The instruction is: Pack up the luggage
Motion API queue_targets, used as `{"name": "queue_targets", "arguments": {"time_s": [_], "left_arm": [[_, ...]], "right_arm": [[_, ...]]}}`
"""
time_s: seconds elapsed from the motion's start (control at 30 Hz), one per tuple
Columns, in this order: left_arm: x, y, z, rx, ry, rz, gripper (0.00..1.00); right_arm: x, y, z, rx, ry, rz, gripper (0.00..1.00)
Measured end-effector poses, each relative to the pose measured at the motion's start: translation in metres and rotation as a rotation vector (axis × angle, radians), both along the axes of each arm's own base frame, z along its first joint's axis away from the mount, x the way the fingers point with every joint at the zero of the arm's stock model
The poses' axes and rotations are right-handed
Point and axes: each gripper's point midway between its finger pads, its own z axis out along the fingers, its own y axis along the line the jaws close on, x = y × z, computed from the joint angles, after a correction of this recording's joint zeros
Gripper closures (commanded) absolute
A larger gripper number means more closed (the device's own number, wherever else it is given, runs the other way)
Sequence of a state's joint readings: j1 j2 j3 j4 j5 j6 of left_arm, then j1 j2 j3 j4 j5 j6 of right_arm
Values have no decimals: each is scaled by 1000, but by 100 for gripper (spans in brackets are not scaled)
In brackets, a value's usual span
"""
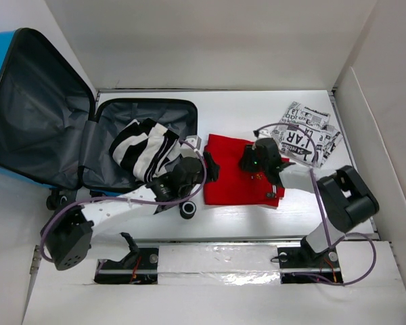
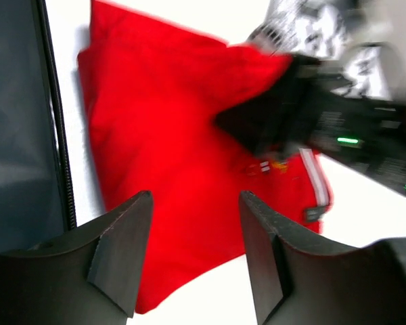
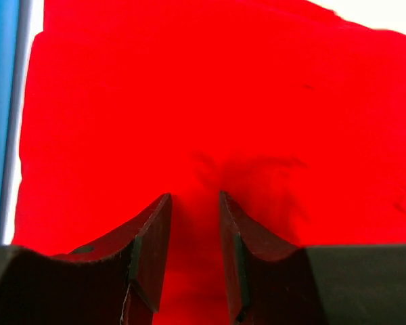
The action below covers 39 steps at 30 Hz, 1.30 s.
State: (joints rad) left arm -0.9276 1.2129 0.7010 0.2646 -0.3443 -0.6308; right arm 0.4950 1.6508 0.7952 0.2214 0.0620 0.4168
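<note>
Luggage point(image 1: 37, 115): it lies open at the far left corner of the bench point(image 1: 257, 217). The lid leans back on the left wall and shows its grey lining.
Striped cloth point(image 1: 145, 149): black and white, bunched inside the lower half of the luggage.
Red cloth point(image 1: 230, 179): spread flat in the middle of the bench, just beside the right edge of the luggage.
Printed cloth point(image 1: 311, 132): crumpled near the far right corner.
Left gripper point(image 2: 195, 203): at the left edge of the red cloth, fingers spread, nothing between them.
Right gripper point(image 3: 194, 200): low over the red cloth, fingers a little apart, pinching nothing that I can see.
</note>
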Motion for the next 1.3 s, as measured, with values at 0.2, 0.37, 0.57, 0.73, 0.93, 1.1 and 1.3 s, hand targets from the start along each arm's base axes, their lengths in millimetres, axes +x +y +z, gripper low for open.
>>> {"name": "queue_targets", "arguments": {"time_s": [0.2, 0.37, 0.57, 0.73, 0.93, 1.1, 1.3], "left_arm": [[7, -10, -43, 139, 104, -1, 43], [10, -8, -49, 178, 122, 16, 38], [18, -5, -32, 179, 96, 44, 32], [37, -15, -16, 160, 86, 44, 31], [45, -24, -41, 223, 144, 8, 30], [44, -31, -67, 270, 200, -23, 27], [42, -45, -96, 287, 268, -66, 25]], "right_arm": [[-21, -50, 4, 53, -17, -71, 56], [-39, -56, 18, 77, -35, -62, 46], [-85, -2, 29, 125, -54, 107, 47], [-94, 10, -8, 158, 61, 112, 52], [-96, -22, -9, 362, 68, -31, 52], [-111, -40, -1, 384, 49, -94, 47], [-119, -52, 30, 352, -29, -91, 21]]}}
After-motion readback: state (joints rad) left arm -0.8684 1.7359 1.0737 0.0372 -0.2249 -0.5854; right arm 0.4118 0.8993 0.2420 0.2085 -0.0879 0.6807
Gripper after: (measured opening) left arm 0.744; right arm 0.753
